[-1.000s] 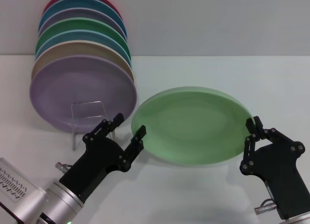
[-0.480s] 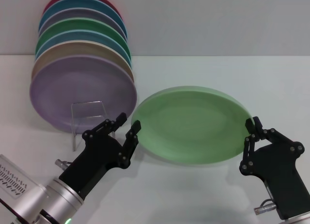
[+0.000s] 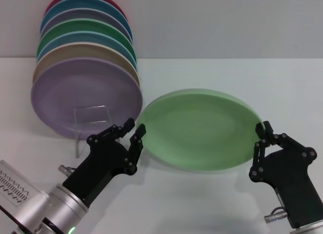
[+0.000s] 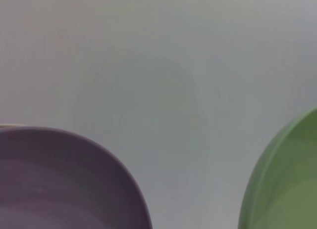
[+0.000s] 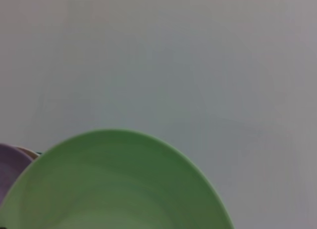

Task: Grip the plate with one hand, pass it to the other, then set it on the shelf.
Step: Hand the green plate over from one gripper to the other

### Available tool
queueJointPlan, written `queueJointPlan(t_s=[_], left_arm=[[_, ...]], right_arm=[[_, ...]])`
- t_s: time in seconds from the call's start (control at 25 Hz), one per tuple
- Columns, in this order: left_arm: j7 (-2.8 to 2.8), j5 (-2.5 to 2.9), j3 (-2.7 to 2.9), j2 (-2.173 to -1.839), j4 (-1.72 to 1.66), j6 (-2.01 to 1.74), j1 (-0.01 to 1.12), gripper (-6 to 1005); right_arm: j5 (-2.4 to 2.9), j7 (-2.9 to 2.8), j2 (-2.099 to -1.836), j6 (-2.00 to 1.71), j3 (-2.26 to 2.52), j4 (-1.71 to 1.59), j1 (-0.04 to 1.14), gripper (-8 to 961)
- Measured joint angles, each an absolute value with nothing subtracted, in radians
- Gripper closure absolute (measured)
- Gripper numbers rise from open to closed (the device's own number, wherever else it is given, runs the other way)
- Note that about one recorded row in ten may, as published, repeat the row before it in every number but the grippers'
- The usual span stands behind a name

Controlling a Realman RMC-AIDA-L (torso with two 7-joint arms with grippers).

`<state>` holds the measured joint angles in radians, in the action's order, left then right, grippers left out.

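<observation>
White table (image 3: pixel 202 208): clear shelf (image 3: pixel 92 122) standing on it, stack of plates (image 3: pixel 83 67) leaning behind.

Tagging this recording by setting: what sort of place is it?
Probably a lab test bench, not a kitchen: a bare white tabletop against a plain grey wall, with only coloured plates leaning in a row and a clear acrylic rack.

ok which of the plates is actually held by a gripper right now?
The pale green plate, lifted off the table with the right gripper clamped on its rim. The lilac plate and the others behind it stand stacked at the clear rack, ungripped.
</observation>
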<state>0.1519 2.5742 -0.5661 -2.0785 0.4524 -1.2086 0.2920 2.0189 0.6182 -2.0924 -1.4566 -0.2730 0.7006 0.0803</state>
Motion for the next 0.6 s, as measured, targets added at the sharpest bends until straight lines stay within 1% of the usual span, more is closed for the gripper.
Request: queueJointPlan(t_s=[0.08, 0.4, 0.6], left_arm=[[0.151, 2.574, -0.566, -2.079, 0.453, -1.208, 0.293, 772], [0.127, 2.574, -0.565, -2.078, 0.47, -1.189, 0.295, 776], [0.126, 2.574, -0.566, -2.078, 0.471, -1.187, 0.296, 779]], right_arm=[[2.007, 0.621, -2.092, -1.456, -0.273, 0.707, 0.081, 935], [1.983, 0.643, -2.092, -1.454, -0.257, 0.745, 0.081, 936], [1.907, 0.678, -2.092, -1.459, -0.204, 0.76, 0.102, 936]])
